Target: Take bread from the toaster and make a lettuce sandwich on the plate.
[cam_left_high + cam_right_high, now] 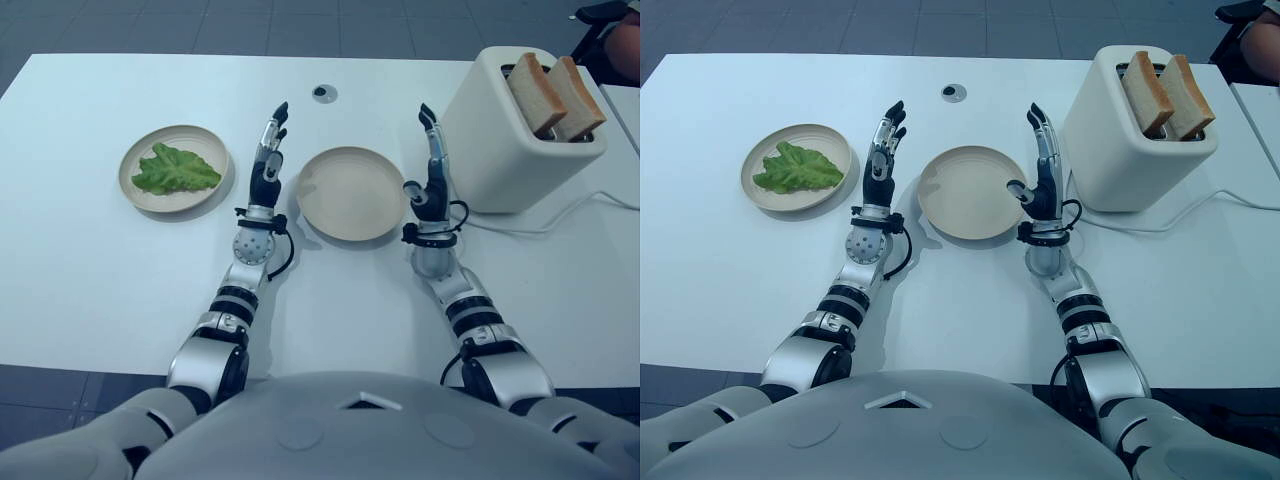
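A white table [100, 280] is stretching out over grey floor tiles [200, 25]. A small dark grommet [324, 93] is sitting near its far edge, mid-width. A white cord [530, 232] is trailing off right.

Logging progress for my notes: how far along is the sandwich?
Nothing is done yet: both bread slices stand in the toaster, the lettuce lies on the side plate, the middle plate is bare. Left hand and right hand hold nothing, open beside it. Every step remains.
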Robot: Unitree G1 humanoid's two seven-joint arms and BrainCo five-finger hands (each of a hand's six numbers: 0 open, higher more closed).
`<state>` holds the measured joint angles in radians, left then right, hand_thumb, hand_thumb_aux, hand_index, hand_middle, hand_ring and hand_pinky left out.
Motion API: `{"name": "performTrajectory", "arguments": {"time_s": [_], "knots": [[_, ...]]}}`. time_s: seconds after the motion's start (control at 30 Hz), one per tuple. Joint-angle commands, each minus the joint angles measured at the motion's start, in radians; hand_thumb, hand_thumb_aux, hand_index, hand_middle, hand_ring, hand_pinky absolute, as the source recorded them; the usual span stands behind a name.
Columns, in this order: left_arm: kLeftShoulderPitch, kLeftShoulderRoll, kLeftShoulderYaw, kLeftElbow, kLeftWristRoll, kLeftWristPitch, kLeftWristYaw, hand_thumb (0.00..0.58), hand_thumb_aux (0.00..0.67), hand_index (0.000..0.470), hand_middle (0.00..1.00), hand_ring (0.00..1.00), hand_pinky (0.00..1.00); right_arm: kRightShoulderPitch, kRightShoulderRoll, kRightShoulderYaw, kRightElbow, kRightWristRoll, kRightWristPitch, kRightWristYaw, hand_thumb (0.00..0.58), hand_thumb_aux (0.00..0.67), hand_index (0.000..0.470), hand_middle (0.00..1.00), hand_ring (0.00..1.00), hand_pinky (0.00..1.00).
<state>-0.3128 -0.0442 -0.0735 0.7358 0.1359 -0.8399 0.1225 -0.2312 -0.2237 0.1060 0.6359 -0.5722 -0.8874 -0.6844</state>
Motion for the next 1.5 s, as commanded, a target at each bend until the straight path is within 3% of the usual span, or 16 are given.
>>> {"name": "performTrajectory", "arguments": {"time_s": [0.03, 0.13, 0.3, 0.4, 0.43, 0.5, 0.57, 0.73, 1.07, 1.5], "knots": [[-0.008, -0.004, -0.001, 0.016, 0.011, 0.006, 0.002, 0.000, 0.000, 0.000, 0.00, 0.00, 0.00, 0.013, -0.007, 0.003, 0.021, -0.003, 0.013, 0.000, 0.000, 0.000, 0.000, 0.00, 0.00, 0.00], [-0.014, -0.004, 0.002, 0.023, 0.008, 0.009, 0.003, 0.000, 0.000, 0.000, 0.00, 0.00, 0.00, 0.007, -0.008, 0.002, 0.031, 0.001, 0.016, 0.002, 0.000, 0.000, 0.000, 0.00, 0.00, 0.00], [-0.024, -0.011, 0.009, 0.042, -0.011, 0.017, -0.007, 0.000, 0.000, 0.000, 0.00, 0.00, 0.00, -0.011, 0.019, -0.039, 0.069, 0.230, -0.004, 0.165, 0.000, 0.000, 0.000, 0.00, 0.00, 0.00], [-0.031, -0.015, 0.017, 0.046, -0.024, 0.022, -0.014, 0.000, 0.000, 0.000, 0.00, 0.00, 0.00, 0.046, -0.045, -0.133, -0.220, 0.167, 0.019, 0.146, 0.000, 0.000, 0.000, 0.00, 0.00, 0.00], [-0.033, -0.016, 0.020, 0.047, -0.028, 0.023, -0.016, 0.000, 0.000, 0.000, 0.00, 0.00, 0.00, 0.071, -0.069, -0.190, -0.350, 0.149, 0.053, 0.150, 0.000, 0.000, 0.000, 0.00, 0.00, 0.00], [-0.034, -0.018, 0.022, 0.048, -0.033, 0.024, -0.019, 0.000, 0.000, 0.000, 0.00, 0.00, 0.00, 0.100, -0.135, -0.340, -0.560, 0.144, 0.224, 0.187, 0.000, 0.000, 0.000, 0.00, 0.00, 0.00], [-0.036, -0.021, 0.024, 0.050, -0.035, 0.024, -0.019, 0.000, 0.000, 0.000, 0.00, 0.00, 0.00, 0.105, -0.207, -0.469, -0.658, 0.126, 0.399, 0.226, 0.000, 0.000, 0.000, 0.00, 0.00, 0.00], [-0.053, -0.029, 0.026, 0.073, -0.037, 0.024, -0.025, 0.000, 0.000, 0.000, 0.00, 0.00, 0.00, 0.136, -0.360, -0.585, -0.537, 0.000, 0.672, 0.236, 0.000, 0.000, 0.000, 0.00, 0.00, 0.00], [-0.067, -0.022, 0.047, 0.089, -0.043, 0.020, -0.028, 0.000, 0.000, 0.000, 0.00, 0.00, 0.00, 0.216, -0.453, -0.394, -0.415, -0.167, 0.815, 0.300, 0.000, 0.000, 0.000, 0.00, 0.00, 0.00], [-0.057, -0.026, 0.051, 0.064, -0.040, 0.020, -0.023, 0.000, 0.000, 0.000, 0.00, 0.00, 0.00, 0.146, -0.576, -0.325, -0.255, -0.098, 0.800, 0.359, 0.000, 0.000, 0.000, 0.00, 0.00, 0.00]]}}
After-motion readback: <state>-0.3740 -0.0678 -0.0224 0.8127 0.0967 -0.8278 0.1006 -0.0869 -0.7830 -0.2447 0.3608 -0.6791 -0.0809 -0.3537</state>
